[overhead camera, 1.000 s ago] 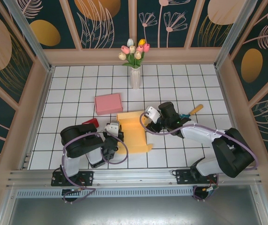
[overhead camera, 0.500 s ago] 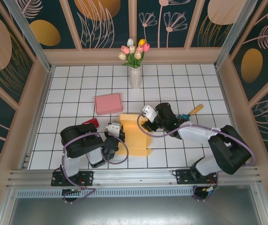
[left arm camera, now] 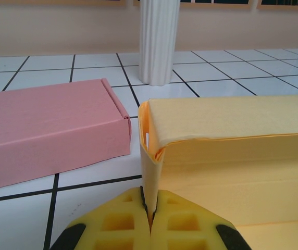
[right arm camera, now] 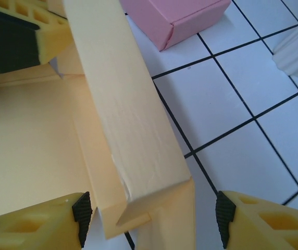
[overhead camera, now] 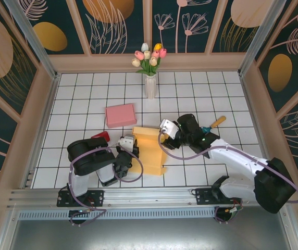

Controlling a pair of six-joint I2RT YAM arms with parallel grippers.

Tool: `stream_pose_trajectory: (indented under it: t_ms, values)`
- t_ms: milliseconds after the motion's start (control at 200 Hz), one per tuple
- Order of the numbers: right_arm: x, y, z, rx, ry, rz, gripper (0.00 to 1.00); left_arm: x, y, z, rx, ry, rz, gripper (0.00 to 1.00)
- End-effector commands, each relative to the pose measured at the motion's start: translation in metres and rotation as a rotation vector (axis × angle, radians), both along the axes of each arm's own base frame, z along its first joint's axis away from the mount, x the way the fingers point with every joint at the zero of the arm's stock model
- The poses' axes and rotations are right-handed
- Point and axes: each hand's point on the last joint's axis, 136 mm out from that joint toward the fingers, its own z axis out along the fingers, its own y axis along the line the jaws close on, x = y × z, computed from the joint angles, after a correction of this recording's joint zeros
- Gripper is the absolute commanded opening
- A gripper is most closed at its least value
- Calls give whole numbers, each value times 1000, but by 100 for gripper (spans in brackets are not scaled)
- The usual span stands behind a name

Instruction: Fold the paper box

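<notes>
Yellow foam pads of the left tool (left arm camera: 150, 208) are pinched together on the thin left-end wall of the paper box (left arm camera: 232, 166). The right tool (right arm camera: 151, 219) has its pads apart, straddling the box's folded far wall. The box lies mid-table (overhead camera: 216, 83), between both arms. A pink box (overhead camera: 121, 114) sits just far-left of it, and a white vase (overhead camera: 150, 86) stands farther back.
</notes>
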Motion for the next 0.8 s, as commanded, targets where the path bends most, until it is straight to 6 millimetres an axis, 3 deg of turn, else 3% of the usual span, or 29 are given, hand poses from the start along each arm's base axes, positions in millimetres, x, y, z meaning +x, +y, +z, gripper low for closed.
stream_pose_trajectory:
  t_ms: [0, 185, 375, 555, 796]
  values:
    - [-17, -26, 17, -155, -14, 41, 67, 0, -1, 2, -10, 6, 7, 0]
    - [-30, -58, 42, -260, -204, 116, 74, -2, 1, 3, -13, 5, 2, 0]
    - [-25, -76, 16, -394, -222, 132, 75, -3, 1, 1, -7, 7, -3, 0]
    - [-17, -66, -6, -396, -210, 151, 75, -3, 1, -2, 2, 10, -6, 0]
    - [-3, -47, -15, -324, -214, 139, 75, -2, -2, -5, 2, 12, -12, 0]
